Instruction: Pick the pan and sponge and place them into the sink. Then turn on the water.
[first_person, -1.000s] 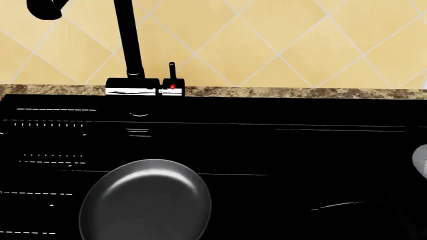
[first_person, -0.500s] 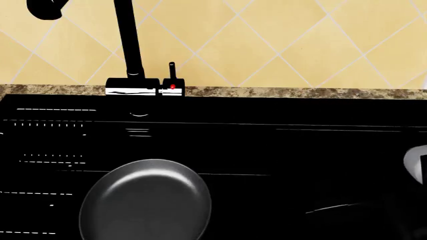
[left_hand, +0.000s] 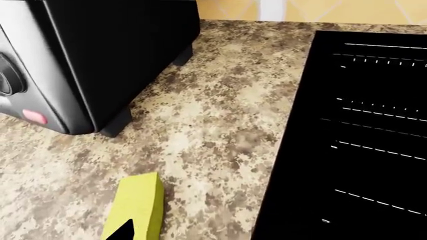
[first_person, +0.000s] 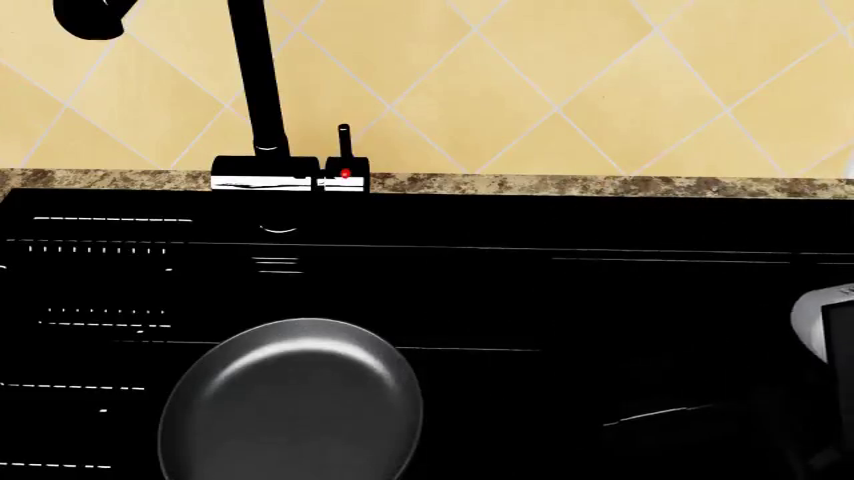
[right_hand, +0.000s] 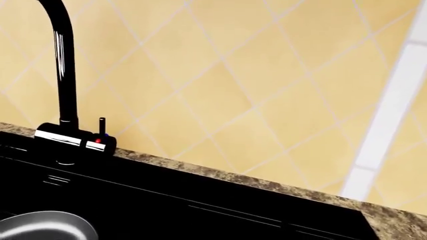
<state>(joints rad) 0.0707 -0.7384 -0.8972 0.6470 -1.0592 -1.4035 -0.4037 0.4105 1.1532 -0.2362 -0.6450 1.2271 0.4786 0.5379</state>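
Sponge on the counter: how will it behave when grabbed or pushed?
The sponge looks like a small block, probably light and soft, so it may squash under grip. It lies flat on the granite countertop, so a push would likely slide it, not roll it.

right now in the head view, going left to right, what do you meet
faucet → pan in the sink → red-dotted lever → pale grey robot part at the right edge

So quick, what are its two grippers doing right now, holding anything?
Left gripper: only a dark tip shows by the sponge; open or shut cannot be told.
Right gripper: not in view.
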